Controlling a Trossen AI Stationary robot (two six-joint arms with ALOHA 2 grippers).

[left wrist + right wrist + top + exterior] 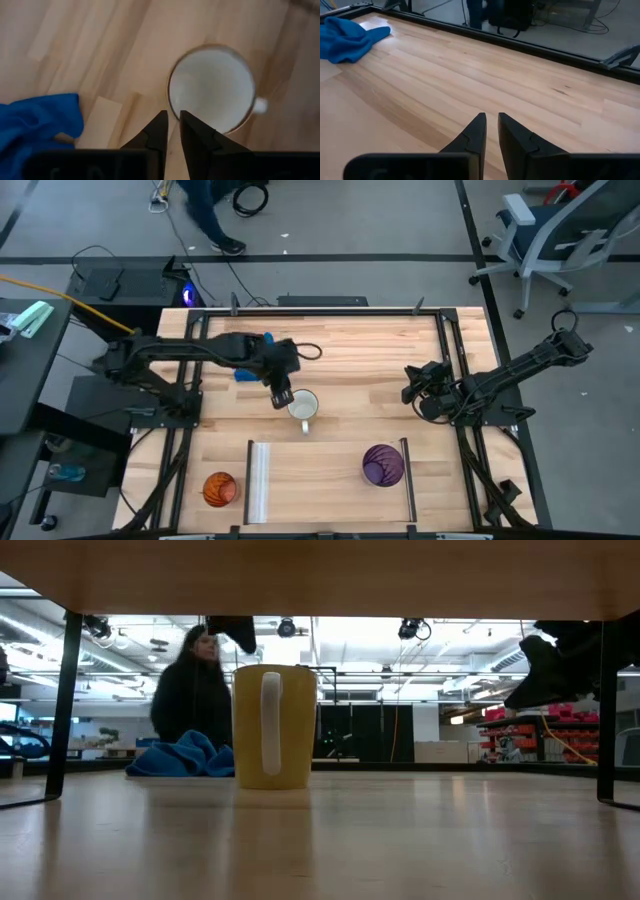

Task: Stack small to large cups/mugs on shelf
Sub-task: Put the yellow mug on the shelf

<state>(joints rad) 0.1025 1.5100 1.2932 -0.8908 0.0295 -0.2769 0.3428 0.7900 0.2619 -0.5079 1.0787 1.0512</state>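
Observation:
The white mug [303,408] stands upright on the table's middle, its handle toward the near edge; it also shows in the low view [274,725] and the left wrist view [212,90]. My left gripper [281,396] is shut and hovers just above the mug's rim on its far-left side [172,117] [232,632]. The purple tumbler [383,464] stands on the shelf [320,480], by its dark rail. The orange cup [220,488] stands on the table, left of the shelf's silver rail [258,480]. My right gripper [415,385] is shut and empty at the right [491,120].
A blue cloth [245,372] lies on the table beyond the mug, under my left arm; it also shows in the left wrist view [35,125]. A person [190,690] is behind the table's far edge. Bare wood lies between the mug and my right gripper.

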